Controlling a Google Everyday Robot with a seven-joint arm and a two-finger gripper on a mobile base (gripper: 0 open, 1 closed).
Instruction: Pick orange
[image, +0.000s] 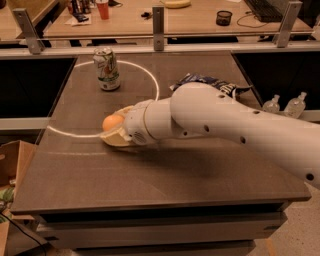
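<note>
The orange (112, 122) is small and round and rests on the dark table (150, 180) at the left, on the white circle line. My gripper (113, 126) reaches in from the right on the white arm (220, 120). Its pale fingers (118, 139) sit on either side of the orange, one behind it and one in front, pressed against it. The lower right edge of the orange is hidden by the gripper.
A green and white drink can (107, 69) stands upright behind the orange, inside the white circle. A dark chip bag (205, 82) lies at the back right, partly behind the arm. Two plastic bottles (285, 105) stand off the table's right. A cardboard box (12, 160) sits at the left.
</note>
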